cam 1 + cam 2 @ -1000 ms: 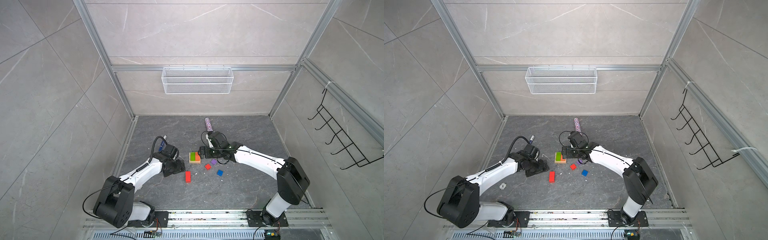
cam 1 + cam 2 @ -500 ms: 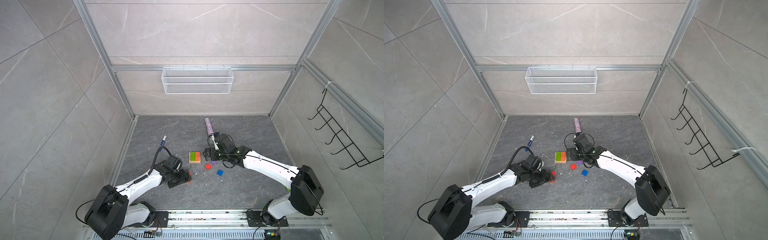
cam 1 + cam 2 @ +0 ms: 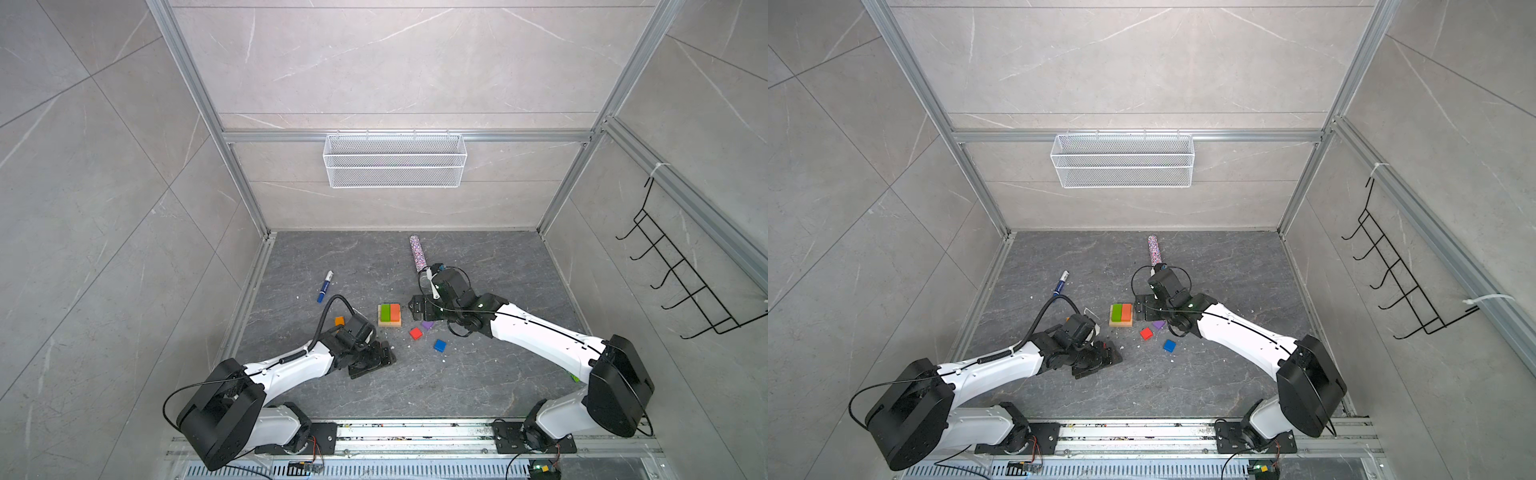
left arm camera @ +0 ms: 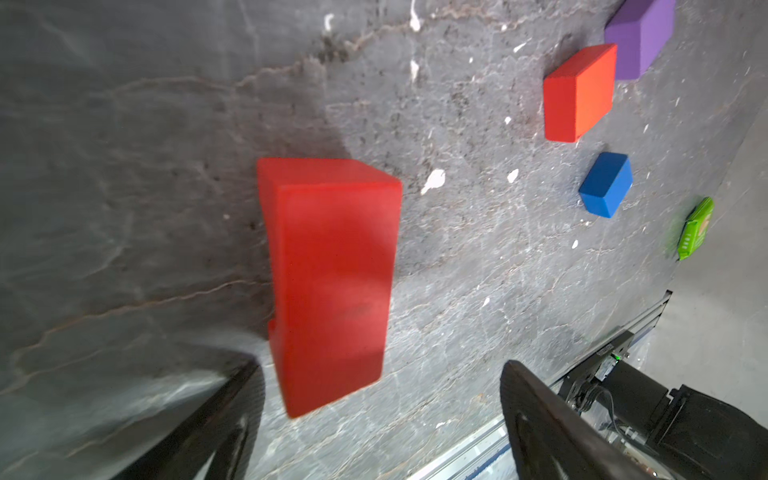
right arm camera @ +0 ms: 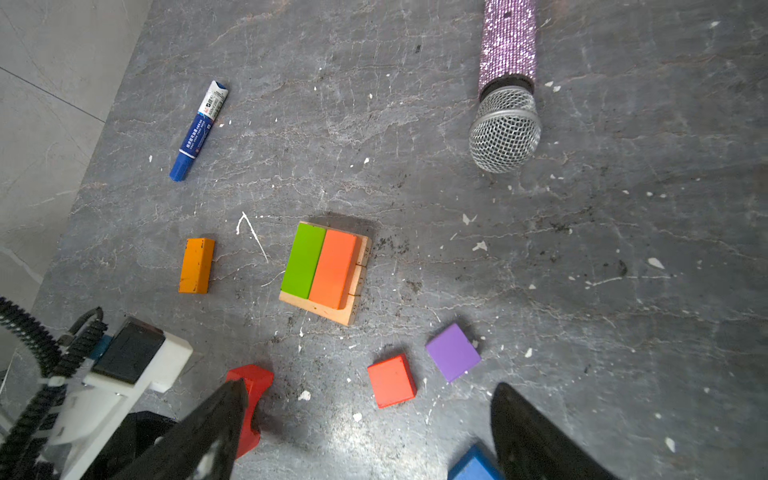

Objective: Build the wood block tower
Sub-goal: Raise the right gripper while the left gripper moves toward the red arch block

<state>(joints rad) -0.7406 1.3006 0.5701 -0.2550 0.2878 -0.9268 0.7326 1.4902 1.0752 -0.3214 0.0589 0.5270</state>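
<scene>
Two hands are seen wide open, with nothing gripped by either. In the left wrist view the long red block (image 4: 332, 282) is found lying flat on the worktop (image 4: 124, 124), right between the spread fingers of the left hand (image 4: 378, 374). It sits closer to one finger (image 4: 224, 411) than the other, and whether it's actually touched can't be told, tbh. In both top views that block is hidden under the left hand (image 3: 374, 359), which is parked lower left of centre, below and a bit left of the tower (image 3: 390, 314). The tower is made up of a tan base with a green and an orange block laid side by side on it. The right hand (image 3: 417, 308) is held just right of the tower, jaws apart, not touching it. Just below that hand a red cube (image 3: 415, 333), a purple cube (image 3: 427, 324) and a blue cube (image 3: 439, 345) are scattered loose. A small orange block (image 3: 339, 321) is seen lying left of the tower.
</scene>
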